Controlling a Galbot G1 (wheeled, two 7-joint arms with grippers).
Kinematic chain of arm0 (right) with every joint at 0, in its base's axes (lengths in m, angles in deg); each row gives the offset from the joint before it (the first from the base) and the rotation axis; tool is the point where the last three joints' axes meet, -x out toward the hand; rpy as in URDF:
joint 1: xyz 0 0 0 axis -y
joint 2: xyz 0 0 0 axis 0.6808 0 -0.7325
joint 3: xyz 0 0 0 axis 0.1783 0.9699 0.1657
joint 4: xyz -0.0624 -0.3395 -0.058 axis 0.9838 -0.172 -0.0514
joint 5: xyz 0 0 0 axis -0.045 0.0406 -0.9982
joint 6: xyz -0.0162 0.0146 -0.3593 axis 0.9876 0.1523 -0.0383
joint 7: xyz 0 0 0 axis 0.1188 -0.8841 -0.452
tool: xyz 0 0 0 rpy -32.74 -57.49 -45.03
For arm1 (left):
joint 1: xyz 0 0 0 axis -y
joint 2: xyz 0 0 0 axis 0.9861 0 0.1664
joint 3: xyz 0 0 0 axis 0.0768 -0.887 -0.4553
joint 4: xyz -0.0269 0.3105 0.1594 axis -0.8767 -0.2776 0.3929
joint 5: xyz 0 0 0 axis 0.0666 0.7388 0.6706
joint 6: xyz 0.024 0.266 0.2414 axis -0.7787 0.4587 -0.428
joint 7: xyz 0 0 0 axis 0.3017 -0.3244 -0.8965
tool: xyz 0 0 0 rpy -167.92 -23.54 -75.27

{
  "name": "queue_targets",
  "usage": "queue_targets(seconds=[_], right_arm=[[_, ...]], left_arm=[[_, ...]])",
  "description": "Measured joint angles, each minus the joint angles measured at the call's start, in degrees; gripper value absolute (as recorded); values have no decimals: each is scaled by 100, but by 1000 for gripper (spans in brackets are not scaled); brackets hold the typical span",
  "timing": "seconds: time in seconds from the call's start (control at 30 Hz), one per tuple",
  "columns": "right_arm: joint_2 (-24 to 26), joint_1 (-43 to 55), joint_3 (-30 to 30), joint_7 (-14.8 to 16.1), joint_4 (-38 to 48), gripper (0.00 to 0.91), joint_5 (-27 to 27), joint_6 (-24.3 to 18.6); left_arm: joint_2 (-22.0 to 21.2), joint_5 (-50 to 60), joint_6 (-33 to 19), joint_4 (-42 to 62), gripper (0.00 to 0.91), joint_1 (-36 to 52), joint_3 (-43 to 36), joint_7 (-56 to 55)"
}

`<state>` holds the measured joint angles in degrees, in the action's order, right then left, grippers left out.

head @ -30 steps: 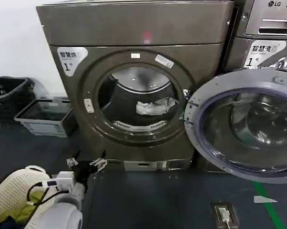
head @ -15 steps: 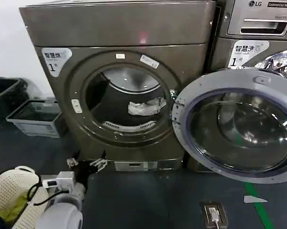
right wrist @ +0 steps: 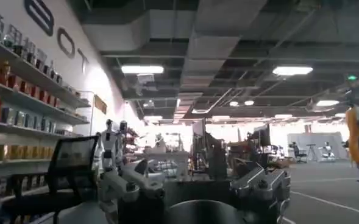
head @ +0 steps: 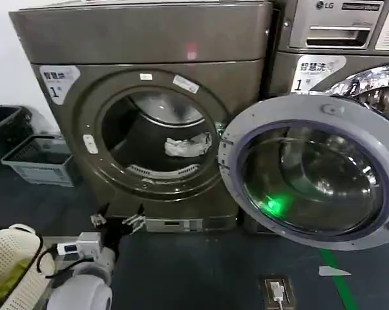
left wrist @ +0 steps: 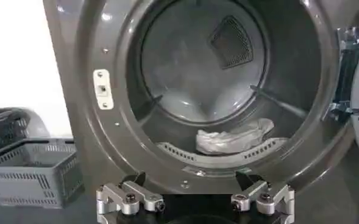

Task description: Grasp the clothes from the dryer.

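Dark floor (head: pixel 201 271) runs up to the dryer (head: pixel 149 39), whose round door (head: pixel 311 174) stands swung wide to the right, leaving the porthole free. Beside it on the left sit grey baskets (head: pixel 36 161) against the white wall.

I see the clothes (head: pixel 187 146) as a small white bundle low in the drum, toward the right of the opening, resting just behind the perforated lip; the left wrist view shows the same bundle (left wrist: pixel 234 137) lying well beyond my fingers.

My left pincer (head: pixel 117 221) hangs low before the machine's base, its jaws spread wide and holding nothing, touching nothing.

To do the reach well, I judge I should lift that arm until it clears the lower rim of the porthole, steer slightly rightward toward the bundle, keep the jaws spread until they straddle a raised fold, and avoid the open door's hinge side.

My right pincer (right wrist: pixel 194 189) points off into the room behind, released and empty.
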<state>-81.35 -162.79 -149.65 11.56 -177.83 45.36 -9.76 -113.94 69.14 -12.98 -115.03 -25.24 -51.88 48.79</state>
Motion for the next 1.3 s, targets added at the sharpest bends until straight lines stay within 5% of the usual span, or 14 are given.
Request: queue_targets(seconds=[1.3], right_arm=[[-94,-87,-48,-217,-52,907,418,-220]], left_arm=[[22,28,0,51,907,-5,-72,25]])
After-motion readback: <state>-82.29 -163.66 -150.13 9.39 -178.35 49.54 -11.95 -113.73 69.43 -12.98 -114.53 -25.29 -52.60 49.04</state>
